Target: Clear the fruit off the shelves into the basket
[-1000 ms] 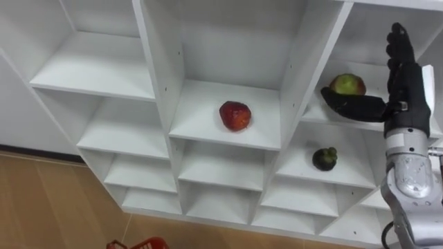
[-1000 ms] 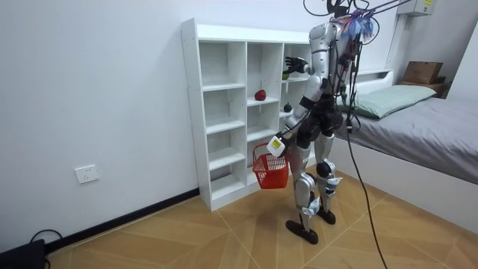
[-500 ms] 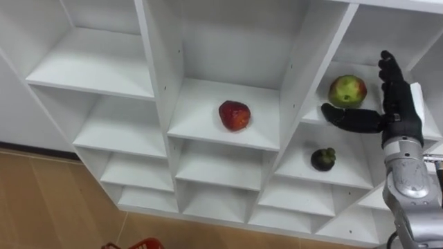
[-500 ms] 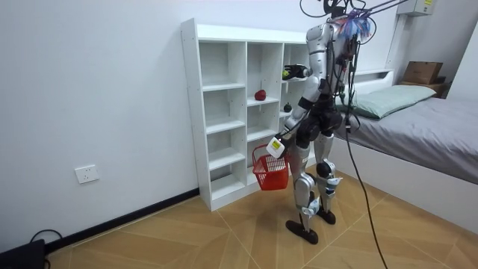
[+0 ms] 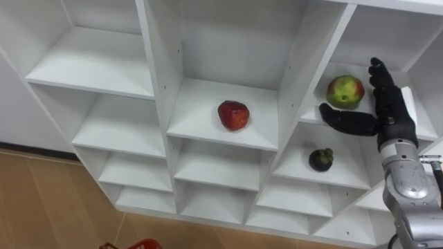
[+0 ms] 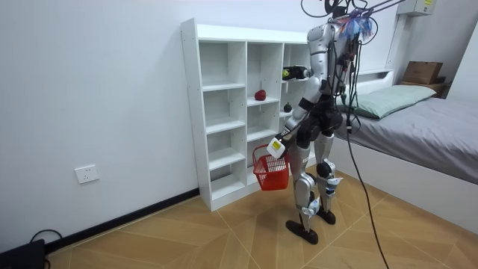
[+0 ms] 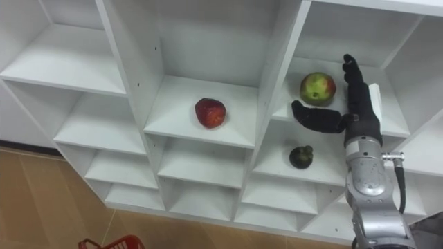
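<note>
Item: round green-and-red apple (image 5: 345, 90), white wooden closet (image 5: 158, 83). Your right hand (image 5: 392, 114) is spread open just beside the apple. Risk: your thumb may nudge the apple off its shelf.

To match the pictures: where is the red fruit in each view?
Left eye view: red fruit, centre, on a shelf.
Right eye view: red fruit, left of centre, same shelf.
Room view: red fruit, small, middle of the closet.
Shared landmark: right hand beside the green fruit.

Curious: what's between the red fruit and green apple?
A white upright shelf wall separates the round red fruit from the green-red apple; left eye view.
</note>
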### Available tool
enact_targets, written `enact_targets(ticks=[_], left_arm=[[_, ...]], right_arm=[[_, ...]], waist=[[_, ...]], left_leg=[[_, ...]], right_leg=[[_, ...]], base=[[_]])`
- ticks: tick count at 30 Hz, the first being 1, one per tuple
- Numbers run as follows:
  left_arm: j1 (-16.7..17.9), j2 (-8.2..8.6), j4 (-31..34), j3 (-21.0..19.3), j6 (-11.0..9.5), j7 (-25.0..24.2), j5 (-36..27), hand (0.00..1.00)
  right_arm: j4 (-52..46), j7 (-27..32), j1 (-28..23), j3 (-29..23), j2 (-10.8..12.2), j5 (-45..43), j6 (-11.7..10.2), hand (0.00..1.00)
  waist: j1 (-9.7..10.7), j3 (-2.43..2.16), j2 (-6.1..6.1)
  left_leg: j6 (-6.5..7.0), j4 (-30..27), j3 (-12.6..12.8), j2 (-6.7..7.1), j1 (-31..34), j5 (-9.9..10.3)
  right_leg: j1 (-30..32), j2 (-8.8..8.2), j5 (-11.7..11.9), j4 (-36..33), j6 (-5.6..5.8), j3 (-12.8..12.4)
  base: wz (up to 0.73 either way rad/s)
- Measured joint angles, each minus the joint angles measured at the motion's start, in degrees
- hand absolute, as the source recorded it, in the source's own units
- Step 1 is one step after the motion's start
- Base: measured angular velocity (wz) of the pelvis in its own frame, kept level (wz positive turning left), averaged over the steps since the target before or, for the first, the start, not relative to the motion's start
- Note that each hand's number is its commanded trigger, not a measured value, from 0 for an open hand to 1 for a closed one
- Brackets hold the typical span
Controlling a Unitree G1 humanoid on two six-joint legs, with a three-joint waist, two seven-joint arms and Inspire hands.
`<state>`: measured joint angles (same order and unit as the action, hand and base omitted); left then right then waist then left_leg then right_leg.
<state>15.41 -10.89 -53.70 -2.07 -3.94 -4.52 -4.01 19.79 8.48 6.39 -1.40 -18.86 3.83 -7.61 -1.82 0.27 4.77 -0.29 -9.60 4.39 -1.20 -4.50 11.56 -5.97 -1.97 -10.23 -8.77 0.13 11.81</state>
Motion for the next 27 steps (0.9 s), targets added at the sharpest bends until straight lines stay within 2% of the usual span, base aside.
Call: enact_targets(ticks=[3, 4, 5, 6, 12, 14, 21, 27], left_arm=[[0.0, -0.02, 0.6, 0.0, 0.9, 0.1, 0.0, 1.00], [0.0, -0.02, 0.6, 0.1, 1.2, 0.4, 0.0, 1.00], [0.0, -0.03, 0.6, 0.1, 1.4, 0.6, 0.0, 1.00], [0.0, -0.06, 0.6, 0.1, 1.5, 0.6, 0.0, 1.00], [-0.2, -0.44, 0.6, 0.2, 1.7, 0.6, 0.1, 1.00], [-0.4, -0.62, 0.6, 0.2, 2.3, 0.6, 0.1, 1.00], [-0.7, -0.79, 0.6, 0.2, 2.9, 0.7, 0.1, 1.00], [-1.0, -0.77, 0.6, 0.2, 3.2, 1.6, 0.5, 1.00]], right_arm=[[0.0, -0.7, 0.1, 0.0, 0.0, -0.2, 0.6, 0.00], [0.0, -1.1, 0.2, 0.0, 0.0, -0.4, 0.9, 0.26], [0.4, -1.2, 0.4, 0.0, 0.0, -0.5, 1.1, 0.67], [0.8, -1.3, 0.7, 0.0, 0.0, -0.4, 1.1, 1.00], [5.6, -1.7, 4.0, -0.3, -0.4, -1.6, 1.1, 1.00], [6.8, -1.7, 5.1, -1.1, -1.3, -2.8, 1.4, 1.00], [8.7, -1.6, 6.8, -2.7, -1.6, -4.3, 1.5, 1.00], [8.7, -1.6, 6.8, -3.2, -1.6, -4.4, 1.7, 1.00]], waist=[[0.0, -0.16, 0.24], [0.0, -0.23, 0.34], [0.1, -0.29, 0.44], [0.1, -0.29, 0.46], [0.5, -0.05, 0.62], [0.4, -0.03, 0.57], [0.2, -0.02, 0.35], [0.0, -0.18, 0.59]], left_leg=[[0.00, 0.0, 0.0, 0.00, 0.0, 0.0], [0.00, 0.0, -0.1, 0.00, 0.0, 0.0], [0.00, 0.0, -0.3, 0.00, -0.1, 0.0], [0.00, 0.0, -0.3, 0.00, -0.1, 0.0], [0.00, -0.1, -0.6, 0.00, -0.1, 0.0], [0.00, -0.1, -1.2, 0.00, -0.1, 0.0], [-0.04, 0.0, -1.5, 0.01, 0.0, 0.0], [-0.04, -0.2, -1.8, 0.05, 0.0, 0.0]], right_leg=[[0.0, 0.00, 0.0, 0.0, 0.00, 0.0], [0.0, 0.00, 0.0, 0.0, 0.00, 0.0], [-0.1, 0.01, 0.0, 0.0, 0.00, 0.0], [-0.1, 0.01, 0.0, 0.0, 0.00, 0.0], [-0.5, 0.00, 0.0, -0.2, -0.03, 0.5], [-0.6, 0.00, 0.0, -0.3, -0.03, 0.7], [-0.7, 0.06, 0.0, -0.3, -0.03, 1.0], [-0.7, 0.07, 0.0, -0.2, -0.03, 1.0]], base=[[0.00], [0.00], [0.00], [0.00], [0.04], [0.06], [0.03], [0.00]])
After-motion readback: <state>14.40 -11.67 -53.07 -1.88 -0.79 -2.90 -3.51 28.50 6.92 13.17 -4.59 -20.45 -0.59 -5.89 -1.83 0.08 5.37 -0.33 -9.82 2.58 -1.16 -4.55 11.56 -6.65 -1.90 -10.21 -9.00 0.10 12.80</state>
